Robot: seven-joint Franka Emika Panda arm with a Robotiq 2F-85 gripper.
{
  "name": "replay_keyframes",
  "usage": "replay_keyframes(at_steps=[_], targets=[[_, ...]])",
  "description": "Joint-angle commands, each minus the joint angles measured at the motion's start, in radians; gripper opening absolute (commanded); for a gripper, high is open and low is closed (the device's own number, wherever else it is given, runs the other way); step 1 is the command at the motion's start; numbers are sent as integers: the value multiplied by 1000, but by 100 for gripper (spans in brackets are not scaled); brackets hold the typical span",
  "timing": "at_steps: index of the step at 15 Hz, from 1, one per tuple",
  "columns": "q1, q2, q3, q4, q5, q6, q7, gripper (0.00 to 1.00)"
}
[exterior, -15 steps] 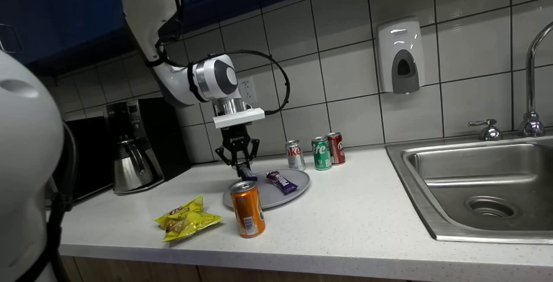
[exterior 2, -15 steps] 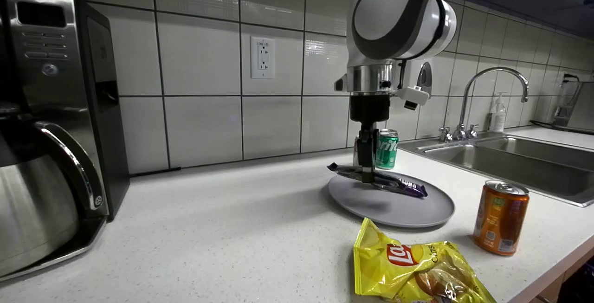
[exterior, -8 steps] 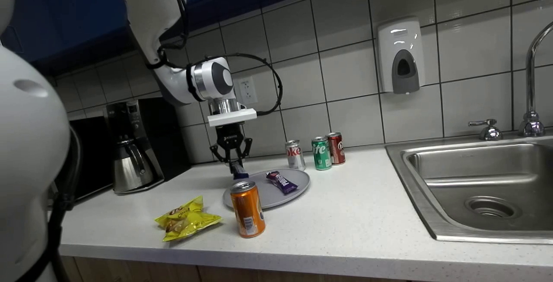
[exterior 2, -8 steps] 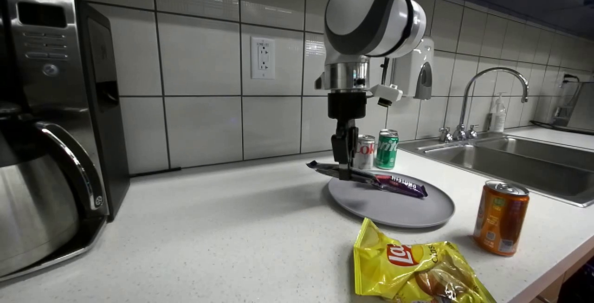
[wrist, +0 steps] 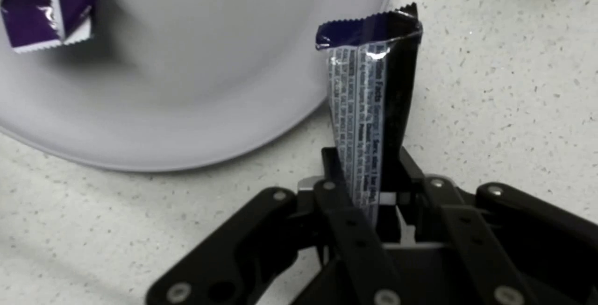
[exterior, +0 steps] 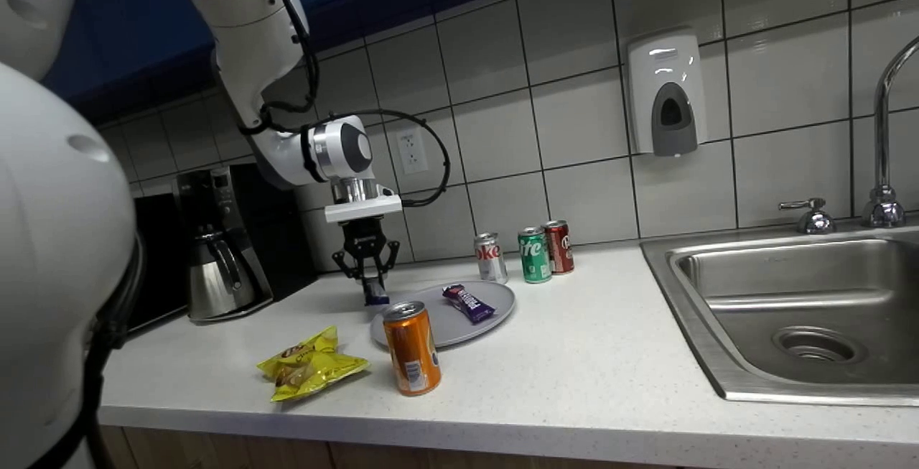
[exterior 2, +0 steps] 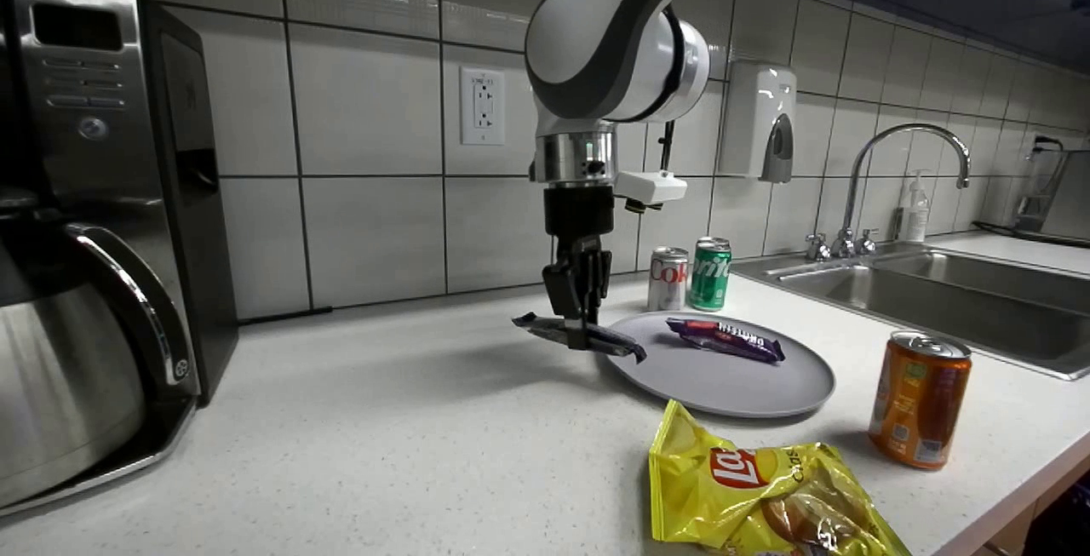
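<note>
Grasping a dark-wrapped snack bar (wrist: pixel 366 104), the gripper (wrist: pixel 369 167) hangs above the desk (exterior 2: pixel 383 420) at the edge of the gray plate (exterior 2: pixel 715 390); in the wrist view the bar's far end overlaps the rim. A purple protein bar (exterior 2: pixel 724 341) lies on the plate, with a silver Coke can (exterior 2: pixel 668 279), a Sprite can (exterior 2: pixel 710 275), an orange can (exterior 2: pixel 920 398) and a Lay's chip bag (exterior 2: pixel 766 488) around it.
</note>
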State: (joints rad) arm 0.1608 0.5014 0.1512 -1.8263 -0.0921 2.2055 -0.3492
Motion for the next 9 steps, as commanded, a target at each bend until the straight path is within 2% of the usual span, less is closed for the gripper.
replay_keyframes(at_steps=[1,9], targets=[[32,57,7,106,-9,-73,80,8],[59,112,-3,149,-7,-67,184,8]])
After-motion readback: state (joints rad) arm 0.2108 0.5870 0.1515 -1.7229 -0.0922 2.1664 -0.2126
